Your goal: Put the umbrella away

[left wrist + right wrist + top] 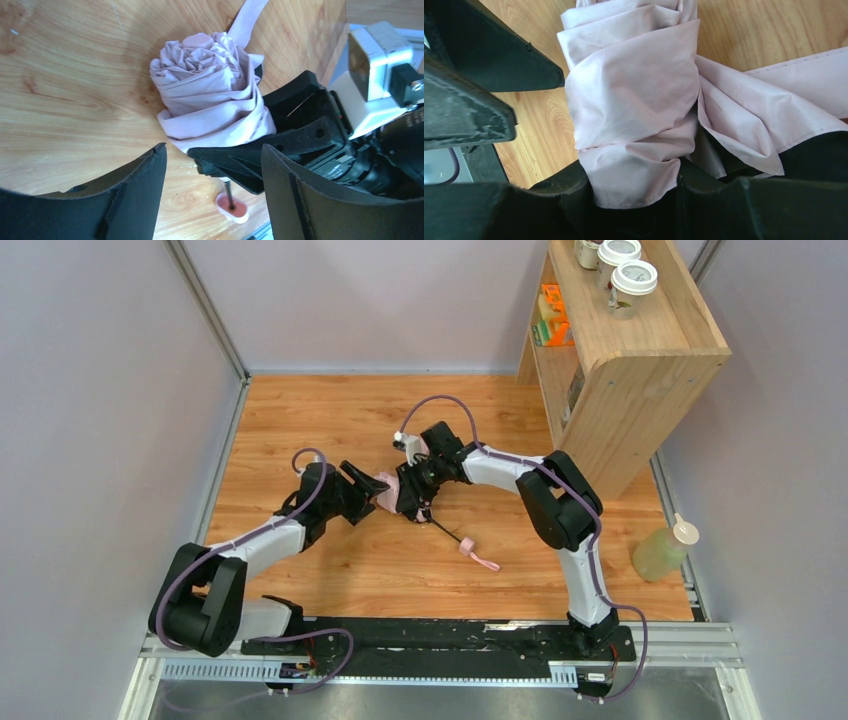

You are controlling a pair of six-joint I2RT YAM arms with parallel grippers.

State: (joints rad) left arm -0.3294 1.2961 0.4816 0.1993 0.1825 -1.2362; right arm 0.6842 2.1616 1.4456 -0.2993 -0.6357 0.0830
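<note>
The umbrella [408, 492] lies folded at the middle of the wooden table [300, 420], its pale pink canopy [210, 90] bunched and twisted. A thin black shaft runs from it to the small pink handle [467, 546] and wrist loop [487, 562] nearer the front. My right gripper [636, 185] is shut on the canopy's lower end, with fabric squeezed between its jaws. My left gripper [214, 150] stands open just left of the canopy, and nothing is between its fingers [125, 195]. Those left fingers [499, 55] also show in the right wrist view.
A wooden shelf unit [630, 350] stands at the back right with lidded paper cups [633, 280] on top and orange items [553, 315] inside. A bottle of pale green liquid [665, 550] stands on the table near its right edge. Walls close in the left and back.
</note>
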